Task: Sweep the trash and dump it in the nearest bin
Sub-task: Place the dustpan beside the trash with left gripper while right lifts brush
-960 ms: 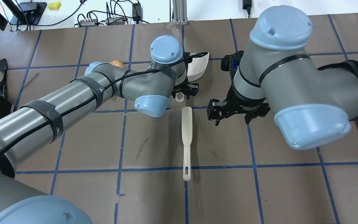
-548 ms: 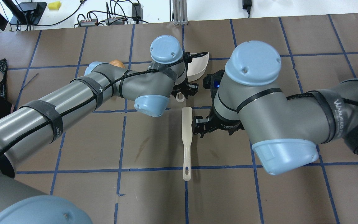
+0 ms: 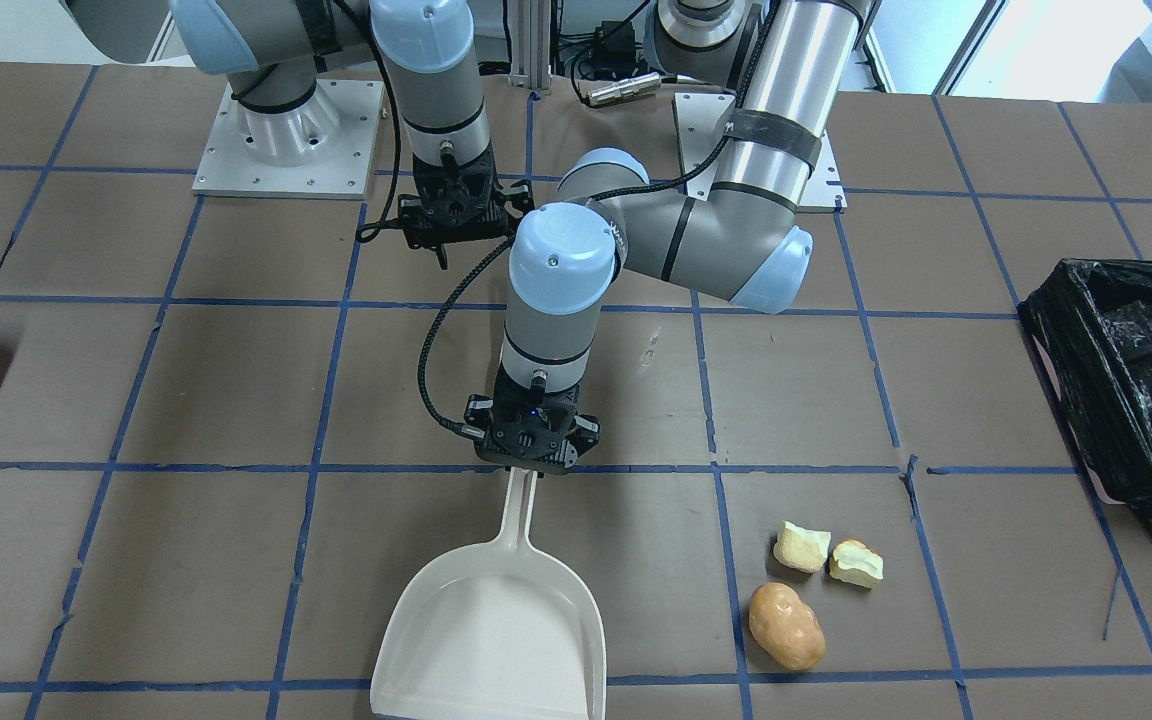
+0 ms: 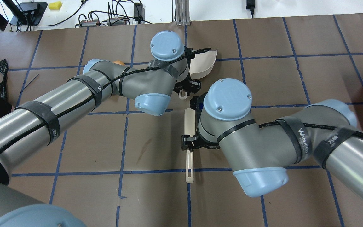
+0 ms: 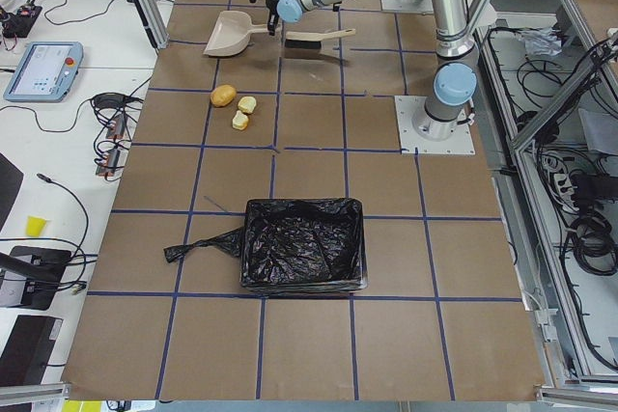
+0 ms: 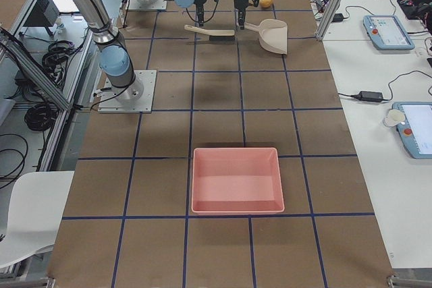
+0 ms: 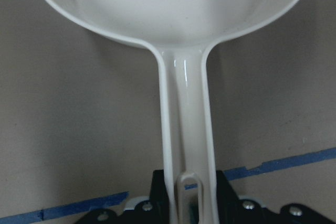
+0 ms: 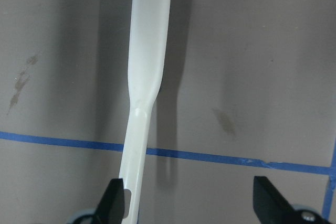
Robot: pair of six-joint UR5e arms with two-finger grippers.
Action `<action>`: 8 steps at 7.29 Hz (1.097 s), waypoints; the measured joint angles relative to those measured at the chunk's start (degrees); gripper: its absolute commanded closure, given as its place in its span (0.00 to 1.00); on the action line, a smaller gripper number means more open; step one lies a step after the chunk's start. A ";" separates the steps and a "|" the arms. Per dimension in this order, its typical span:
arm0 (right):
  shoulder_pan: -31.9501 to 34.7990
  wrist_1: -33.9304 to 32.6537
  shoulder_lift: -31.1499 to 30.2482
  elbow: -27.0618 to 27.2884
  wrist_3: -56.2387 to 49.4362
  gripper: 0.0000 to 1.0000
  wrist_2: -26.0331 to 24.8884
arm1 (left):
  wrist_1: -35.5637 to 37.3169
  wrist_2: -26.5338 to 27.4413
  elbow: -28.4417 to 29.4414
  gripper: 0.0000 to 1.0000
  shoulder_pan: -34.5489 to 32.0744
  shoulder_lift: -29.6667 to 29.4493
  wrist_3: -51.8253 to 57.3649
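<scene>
My left gripper (image 3: 534,455) is shut on the handle of a cream dustpan (image 3: 496,625), which lies flat on the table; the handle also shows in the left wrist view (image 7: 184,119). The trash lies to the pan's side: a tan-orange potato-like lump (image 3: 786,625) and two pale yellow chunks (image 3: 801,547) (image 3: 856,562). My right gripper (image 4: 190,145) is open and hovers over the handle of a cream brush (image 4: 189,126). In the right wrist view the brush handle (image 8: 142,93) lies just inside one fingertip (image 8: 113,203). The black-lined bin (image 3: 1126,370) stands at the table's end on my left.
A pink tray (image 6: 236,180) sits at the table's end on my right. My two forearms lie close together over the table's middle. Cables and power supplies (image 4: 112,19) lie beyond the far edge.
My right arm has swung left and toward the robot, bringing its open gripper from beside the brush to over its handle. My left arm and the dustpan have shifted slightly.
</scene>
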 measured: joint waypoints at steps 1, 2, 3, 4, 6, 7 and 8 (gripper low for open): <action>1.38 -1.33 1.44 0.99 0.32 0.13 -0.18 | -0.23 0.05 0.90 0.87 0.31 0.47 0.10; 2.19 -3.55 2.35 2.45 0.44 0.14 -0.06 | -0.97 0.08 1.78 0.87 1.15 1.26 1.33; 2.62 -6.46 3.42 3.53 0.48 0.16 0.26 | -2.25 0.07 2.17 0.87 2.68 2.50 4.42; 2.97 -8.86 4.72 3.96 0.56 0.16 0.55 | -3.93 0.00 2.30 0.87 4.90 4.08 8.74; 3.57 -10.95 6.76 4.10 1.49 0.18 1.67 | -7.80 -0.38 2.25 0.87 10.22 7.38 18.81; 3.82 -10.92 7.25 4.14 1.76 0.24 1.95 | -9.58 -0.44 1.80 0.87 12.77 8.93 24.04; 4.25 -10.87 7.64 4.16 1.85 0.28 2.04 | -11.78 -0.43 1.30 0.87 15.32 10.54 29.29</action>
